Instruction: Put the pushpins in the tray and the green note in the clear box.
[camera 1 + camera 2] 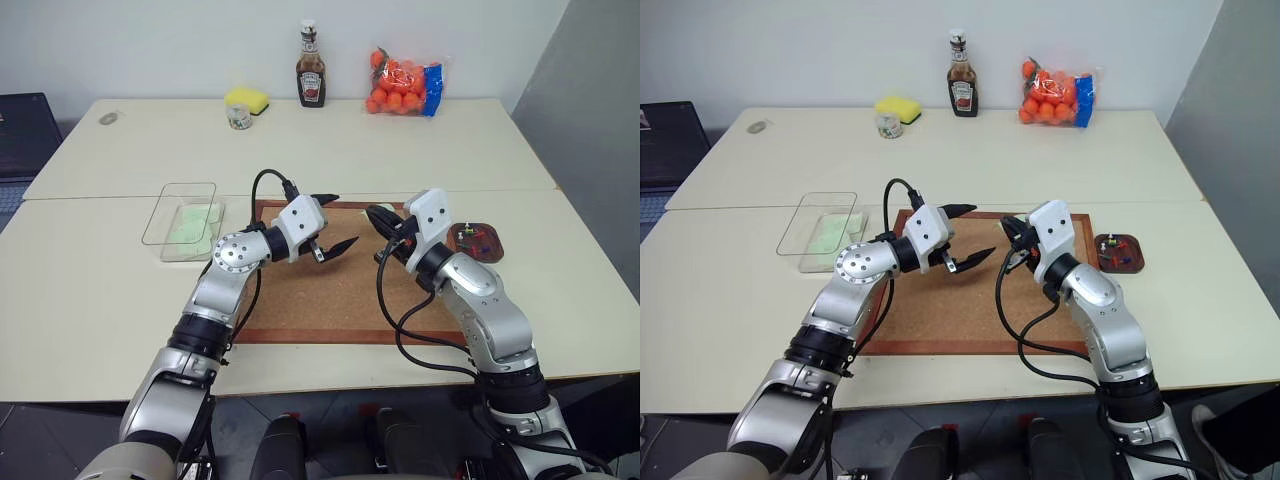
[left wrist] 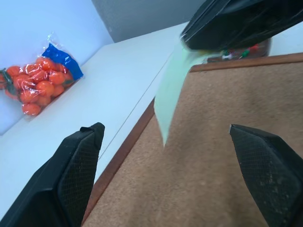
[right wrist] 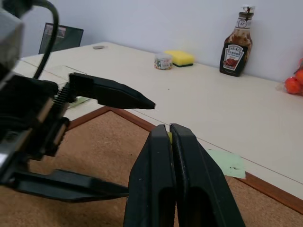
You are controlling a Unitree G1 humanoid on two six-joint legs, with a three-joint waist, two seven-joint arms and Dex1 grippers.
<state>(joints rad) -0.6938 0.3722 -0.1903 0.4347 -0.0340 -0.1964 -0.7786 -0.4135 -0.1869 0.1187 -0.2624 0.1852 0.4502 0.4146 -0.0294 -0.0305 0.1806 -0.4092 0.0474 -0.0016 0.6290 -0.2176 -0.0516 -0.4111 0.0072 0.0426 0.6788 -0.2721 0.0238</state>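
Cream tabletop carries a cork board point(image 1: 340, 285), with the clear box point(image 1: 185, 220) at its left and the tray point(image 1: 478, 240) at its right, pushpins point(image 1: 470, 237) apparently inside. Above the board, the left gripper point(image 1: 330, 222) gapes wide. Its wrist view shows the green note point(image 2: 173, 85) dangling from the right gripper point(image 3: 169, 135), whose fingers are pressed together on a yellow pushpin stuck through it.
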